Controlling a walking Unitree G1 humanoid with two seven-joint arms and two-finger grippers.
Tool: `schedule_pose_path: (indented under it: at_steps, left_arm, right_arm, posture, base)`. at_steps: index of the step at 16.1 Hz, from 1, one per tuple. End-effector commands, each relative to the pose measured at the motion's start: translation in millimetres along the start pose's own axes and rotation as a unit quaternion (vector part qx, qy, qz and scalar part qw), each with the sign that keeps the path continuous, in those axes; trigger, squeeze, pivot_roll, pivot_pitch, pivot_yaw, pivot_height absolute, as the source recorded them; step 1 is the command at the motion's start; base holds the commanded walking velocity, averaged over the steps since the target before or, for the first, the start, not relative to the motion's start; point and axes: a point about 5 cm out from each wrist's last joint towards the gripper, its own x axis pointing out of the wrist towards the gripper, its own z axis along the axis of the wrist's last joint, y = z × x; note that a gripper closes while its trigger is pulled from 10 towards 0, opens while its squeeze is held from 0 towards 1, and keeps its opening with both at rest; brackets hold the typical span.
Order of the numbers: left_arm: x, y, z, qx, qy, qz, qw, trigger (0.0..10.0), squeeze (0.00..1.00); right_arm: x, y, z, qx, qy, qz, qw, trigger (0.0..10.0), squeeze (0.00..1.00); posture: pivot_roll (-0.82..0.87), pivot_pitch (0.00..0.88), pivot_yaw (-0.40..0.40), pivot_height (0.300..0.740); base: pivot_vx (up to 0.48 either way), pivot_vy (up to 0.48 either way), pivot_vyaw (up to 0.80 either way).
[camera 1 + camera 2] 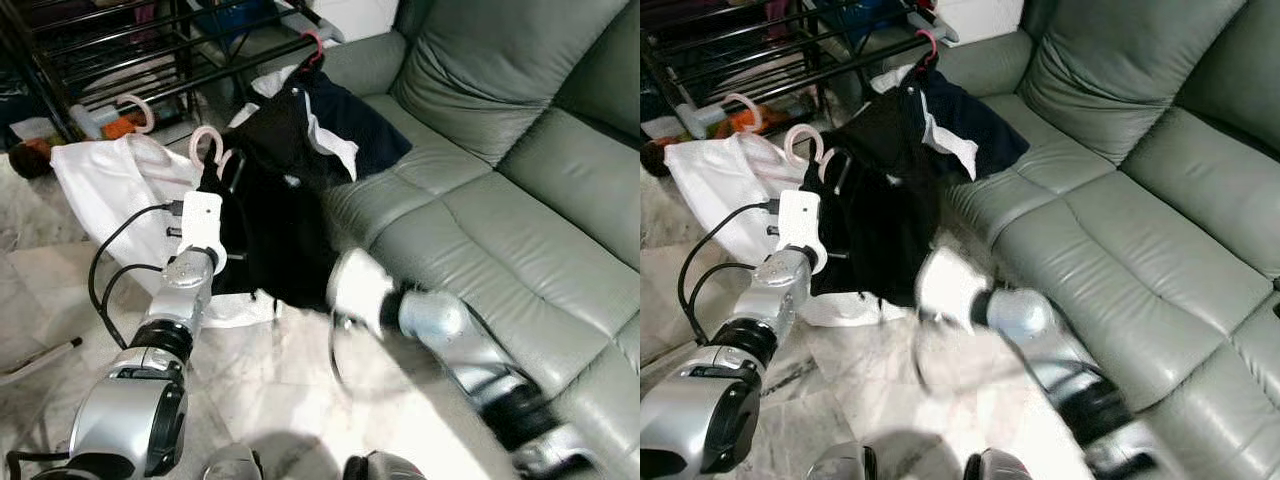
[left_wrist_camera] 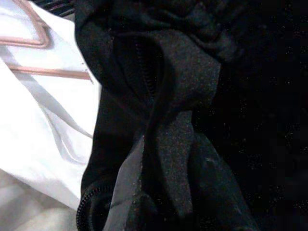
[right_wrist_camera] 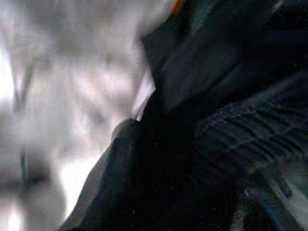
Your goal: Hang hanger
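A black jacket (image 1: 270, 220) hangs on a pink hanger whose hook (image 1: 205, 142) sticks up at its top, over the floor beside the sofa. My left gripper (image 1: 213, 178) is pressed into the jacket's upper left just below that hook, and black fabric (image 2: 192, 96) covers it. My right arm is motion-blurred. Its gripper (image 1: 335, 290) is at the jacket's lower right hem. A white garment (image 1: 110, 180) on a second pink hanger (image 2: 33, 43) hangs from the rack bar at the left. A navy-and-white garment (image 1: 345, 130) has a red hook (image 1: 315, 45) near the rack bar.
A black metal clothes rack (image 1: 120, 50) stands at the back left, with small items under it. The grey leather sofa (image 1: 520, 200) takes up the right side. A cable loops from my left forearm (image 1: 100, 270) over the pale tile floor (image 1: 40, 300).
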Motion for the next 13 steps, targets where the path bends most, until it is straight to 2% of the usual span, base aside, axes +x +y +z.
schedule_pose_path:
  at_steps: [1, 2, 3, 4, 5, 6, 7, 8, 9, 10, 12, 13]
  left_arm:
    - [3.7, 2.7, 17, -0.015, -0.029, 0.008, 0.999, 0.0, 0.0]
    - [3.7, 3.8, 17, -0.016, -0.03, 0.012, 0.999, 0.0, 0.0]
    - [3.3, 5.2, 17, -0.017, -0.031, 0.015, 0.999, 0.0, 0.0]
    - [2.9, 8.2, 17, -0.019, -0.035, 0.018, 0.999, 0.0, 0.0]
    - [2.5, 9.6, 17, -0.017, -0.037, 0.021, 0.999, 0.0, 0.0]
    - [2.5, 12.5, 19, -0.02, -0.043, 0.026, 0.999, 0.0, 0.0]
    - [2.6, 15.2, 22, -0.022, -0.053, 0.034, 0.998, 0.0, 0.0]
    - [2.8, 16.5, 25, -0.027, -0.061, 0.037, 0.997, 0.0, 0.0]
    - [3.2, 15.4, 26, -0.028, -0.062, 0.033, 0.997, 0.0, 0.0]
    - [3.4, 12.4, 26, -0.027, -0.063, 0.023, 0.997, 0.0, 0.0]
    - [2.7, 7.2, 28, -0.013, -0.075, -0.008, 0.997, 0.0, 0.0]
    - [1.1, 5.6, 28, 0.013, -0.083, -0.036, 0.996, 0.0, 0.0]
  right_arm:
    - [2.6, 5.2, -14, -0.007, 0.037, -0.013, 0.999, 10.0, 1.0]
    - [-1.8, -13.1, -29, -0.042, 0.089, -0.103, 0.99, 10.0, 1.0]
    - [-3.6, -18.0, -32, -0.041, 0.096, -0.127, 0.986, 10.0, 1.0]
    - [-7.0, -22.0, -32, 0.055, 0.066, -0.162, 0.983, 10.0, 1.0]
    - [-8.0, -20.6, -30, 0.085, 0.048, -0.161, 0.982, 10.0, 1.0]
    - [-9.0, -15.9, -21, 0.094, -0.001, -0.14, 0.986, 10.0, 1.0]
    - [-12.1, -22.8, -11, 0.09, -0.046, -0.174, 0.98, 10.0, 1.0]
    - [-15.3, -34.2, -6, 0.138, -0.086, -0.225, 0.961, 10.0, 1.0]
    - [-16.7, -41.2, -5, 0.205, -0.117, -0.248, 0.94, 10.0, 1.0]
    - [-16.7, -41.8, -5, 0.225, -0.123, -0.233, 0.938, 10.0, 1.0]
    - [-17.5, -37.0, -4, 0.193, -0.116, -0.184, 0.957, 10.0, 1.0]
    - [-22.2, -37.5, -1, 0.156, -0.112, -0.155, 0.969, 10.0, 1.0]
  posture:
    - [-0.03, 0.047, -0.008, 0.74]
    - [-0.03, 0.047, -0.01, 0.74]
    - [-0.03, 0.047, -0.01, 0.74]
    - [-0.03, 0.046, -0.009, 0.74]
    - [-0.03, 0.046, -0.009, 0.74]
    - [-0.03, 0.045, -0.009, 0.74]
    - [-0.04, 0.046, -0.008, 0.74]
    - [-0.04, 0.046, -0.008, 0.74]
    - [-0.04, 0.044, -0.008, 0.74]
    - [-0.04, 0.044, -0.008, 0.74]
    - [-0.03, 0.043, -0.006, 0.74]
    - [-0.03, 0.042, -0.006, 0.74]
  base:
    - [0.0, 0.0, 0.0]
    - [0.0, 0.0, 0.0]
    - [0.0, 0.0, 0.0]
    - [0.0, 0.0, 0.0]
    - [0.0, 0.0, 0.0]
    - [0.0, 0.0, 0.0]
    - [0.0, 0.0, 0.0]
    - [0.0, 0.0, 0.0]
    - [0.0, 0.0, 0.0]
    - [0.0, 0.0, 0.0]
    - [0.0, 0.0, 0.0]
    - [0.0, 0.0, 0.0]
